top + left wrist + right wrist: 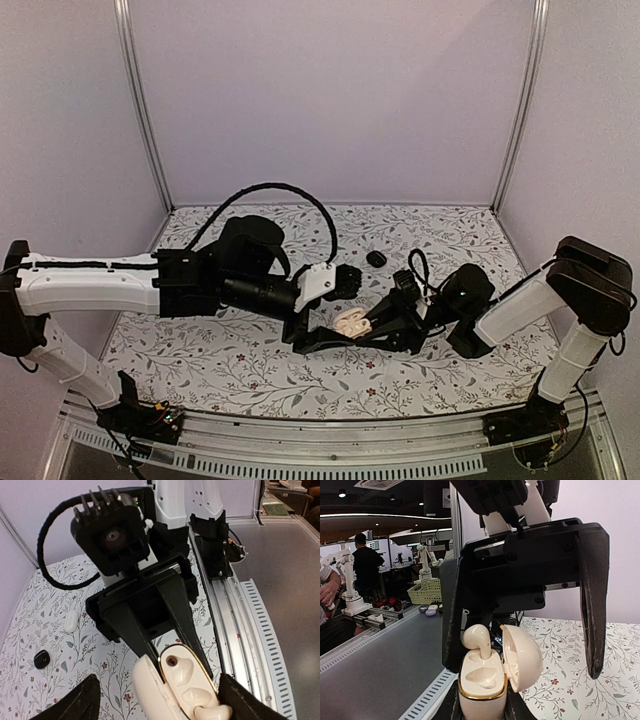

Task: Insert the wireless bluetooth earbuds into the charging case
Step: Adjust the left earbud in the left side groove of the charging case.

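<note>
My right gripper (385,322) is shut on the base of a cream charging case (352,322) with a gold rim and holds it upright above the table, lid open. In the right wrist view the case (481,685) stands between my fingers. One white earbud (478,639) stands with its stem in the rear slot, its head sticking up; the front slot is empty. My left gripper (335,332) faces it, with its jaws wide open around the case (175,680) and the earbud (212,712). One left finger (451,625) is close beside the earbud.
A small white oval piece (71,621) and a small black piece (41,658) lie on the floral table behind; the black one shows in the top view (376,259). The metal rail (240,610) runs along the table's near edge.
</note>
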`<state>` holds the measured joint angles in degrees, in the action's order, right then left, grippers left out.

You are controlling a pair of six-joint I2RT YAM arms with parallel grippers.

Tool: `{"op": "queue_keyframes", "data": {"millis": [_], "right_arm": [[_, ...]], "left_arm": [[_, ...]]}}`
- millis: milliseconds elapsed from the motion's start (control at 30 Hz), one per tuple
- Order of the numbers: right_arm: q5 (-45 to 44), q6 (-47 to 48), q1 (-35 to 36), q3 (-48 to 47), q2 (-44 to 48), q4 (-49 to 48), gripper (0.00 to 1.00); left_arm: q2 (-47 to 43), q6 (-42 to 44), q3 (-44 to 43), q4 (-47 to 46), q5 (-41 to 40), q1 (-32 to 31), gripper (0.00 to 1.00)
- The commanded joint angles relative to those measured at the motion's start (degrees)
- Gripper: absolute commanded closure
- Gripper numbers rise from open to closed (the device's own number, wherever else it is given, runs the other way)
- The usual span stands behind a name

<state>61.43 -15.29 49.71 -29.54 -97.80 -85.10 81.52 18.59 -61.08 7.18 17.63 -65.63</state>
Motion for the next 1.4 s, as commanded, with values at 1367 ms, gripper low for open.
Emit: {"op": "queue_keyframes", "data": {"millis": [1367], "right_arm": [[0.37,-0.27,2.02,-0.27,0.6,-2.63,1.0]], "left_arm": [[3.74,-11.67,1.84,-15.84,10.58,5.85,0.12]]}}
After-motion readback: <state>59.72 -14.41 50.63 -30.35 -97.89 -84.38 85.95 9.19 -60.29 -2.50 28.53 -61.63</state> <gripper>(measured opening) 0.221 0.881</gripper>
